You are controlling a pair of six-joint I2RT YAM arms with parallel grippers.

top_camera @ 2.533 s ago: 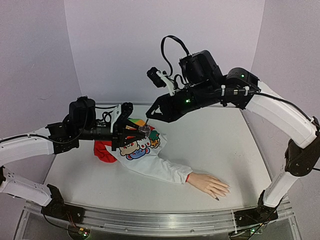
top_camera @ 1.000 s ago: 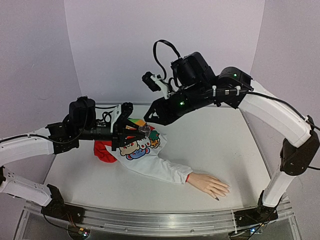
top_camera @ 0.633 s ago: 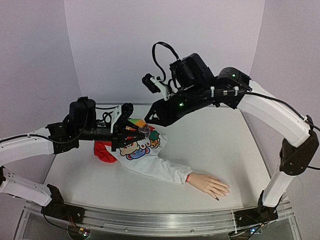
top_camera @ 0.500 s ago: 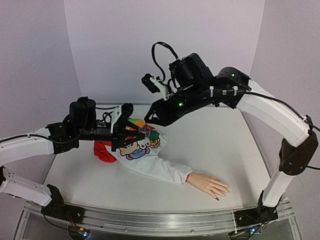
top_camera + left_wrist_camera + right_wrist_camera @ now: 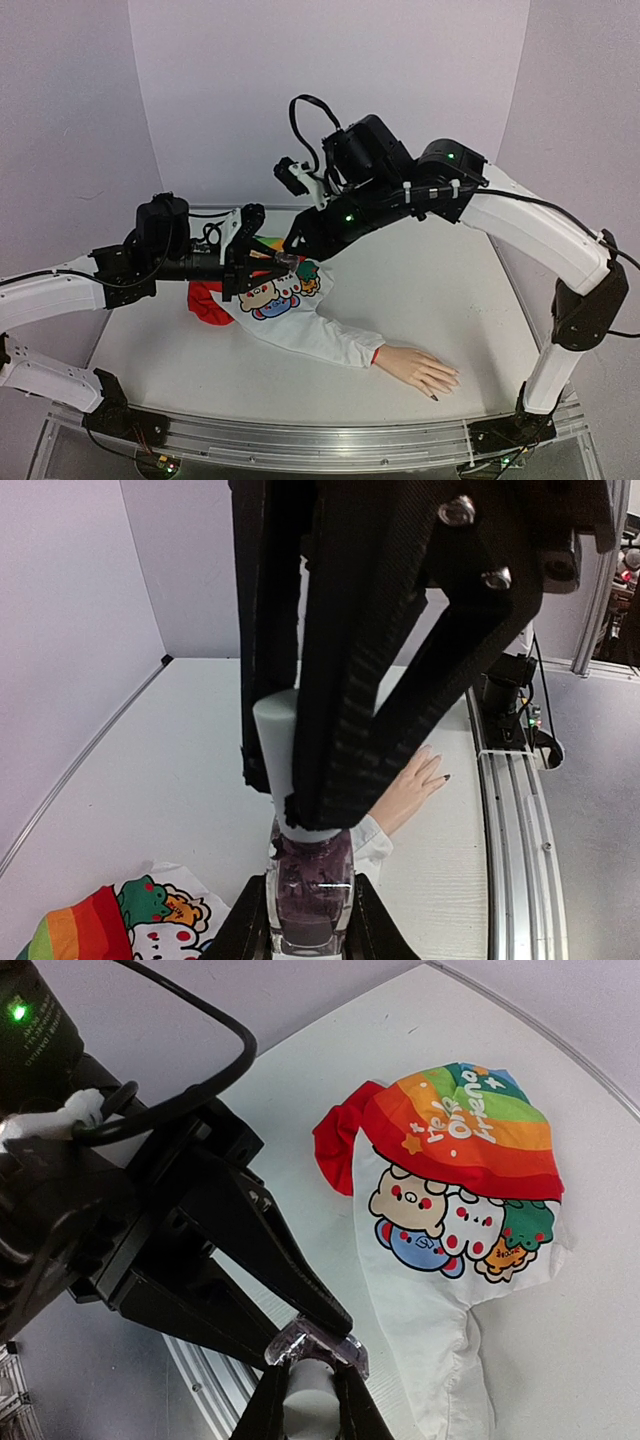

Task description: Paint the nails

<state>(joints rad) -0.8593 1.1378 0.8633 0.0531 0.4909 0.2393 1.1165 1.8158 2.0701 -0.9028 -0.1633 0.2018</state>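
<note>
Overhead, left tool (image 5: pixel 310 925) pinches a clear, flat-sided bottle (image 5: pixel 310 885) of dark polish; right tool (image 5: pixel 305 1407) clamps its smooth pale cylindrical cap (image 5: pixel 276 738). Nails (image 5: pixel 455 379) tip the slim flesh-coloured hand (image 5: pixel 418 367) lying flat at the table's (image 5: pixel 455 290) near right, one dark.

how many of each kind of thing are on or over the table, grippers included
grippers: 2 (left gripper, right gripper)
nail polish bottle: 1
mannequin hand: 1
cartoon-print shirt: 1
total: 5
</note>
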